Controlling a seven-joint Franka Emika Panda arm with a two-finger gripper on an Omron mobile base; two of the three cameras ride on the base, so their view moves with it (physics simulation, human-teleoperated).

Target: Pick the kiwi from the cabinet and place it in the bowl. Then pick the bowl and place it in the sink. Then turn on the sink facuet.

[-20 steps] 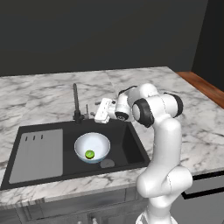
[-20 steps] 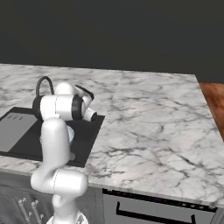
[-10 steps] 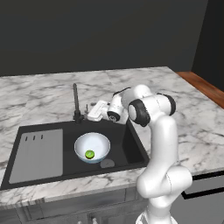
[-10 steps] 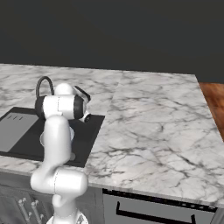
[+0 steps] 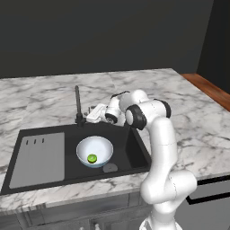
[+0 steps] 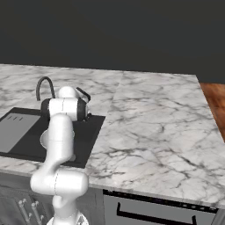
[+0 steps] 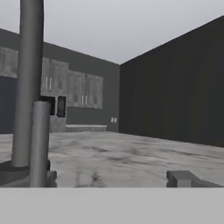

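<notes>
1. The bowl point(image 5: 95, 150) sits in the black sink point(image 5: 134, 148) with the kiwi point(image 5: 92, 158) inside it, beside the round drain point(image 5: 110, 168), so judging by this only the faucet step is left
2. The light grey drainboard point(image 5: 38, 157) lies flat in the sink's left half, well clear of the arm's path
3. The gripper point(image 5: 91, 112) reaches sideways, low over the marble counter point(image 5: 193, 117), just beside the faucet point(image 5: 78, 105), likely so it can push the lever
4. In the hand view the lever point(image 7: 40, 144) stands close at left before the spout point(image 7: 27, 83); both fingertips point(image 7: 188, 178) show with a wide gap, so the jaws stand apart, holding nothing
5. Nothing stands between gripper and lever; the spout behind it could catch the hand
</notes>
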